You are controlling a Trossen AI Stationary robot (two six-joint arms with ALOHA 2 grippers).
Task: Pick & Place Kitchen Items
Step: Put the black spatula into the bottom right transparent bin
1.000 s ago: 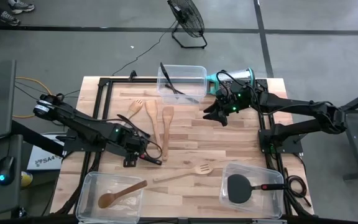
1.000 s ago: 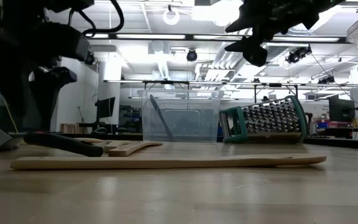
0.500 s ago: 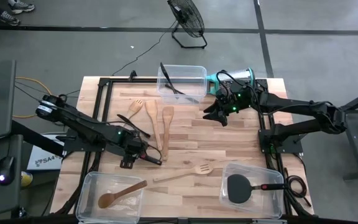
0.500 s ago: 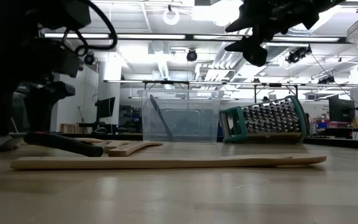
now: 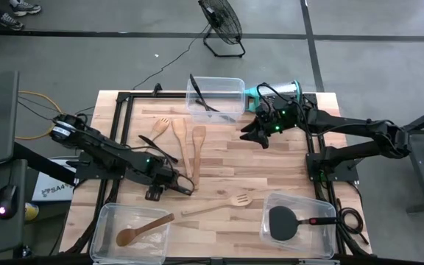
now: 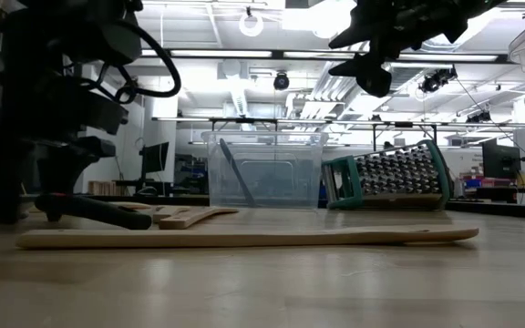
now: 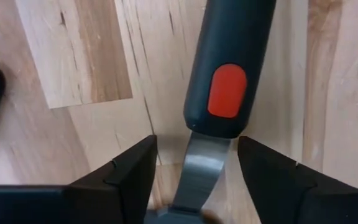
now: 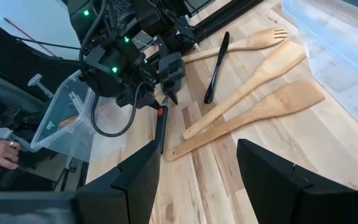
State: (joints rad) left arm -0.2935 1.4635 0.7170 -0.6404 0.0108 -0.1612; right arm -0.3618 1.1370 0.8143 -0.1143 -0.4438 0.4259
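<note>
Left tool (image 7: 194, 165) open, straddling spatula (image 7: 227, 65)

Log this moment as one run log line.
left gripper: open, straddling black spatula on table | right gripper: open, raised near grater

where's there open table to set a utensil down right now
Bare wood lies between the right gripper, the three wooden utensils and the bin holding the black spatula. Crowded: around the left gripper, over the red-black handle.
</note>
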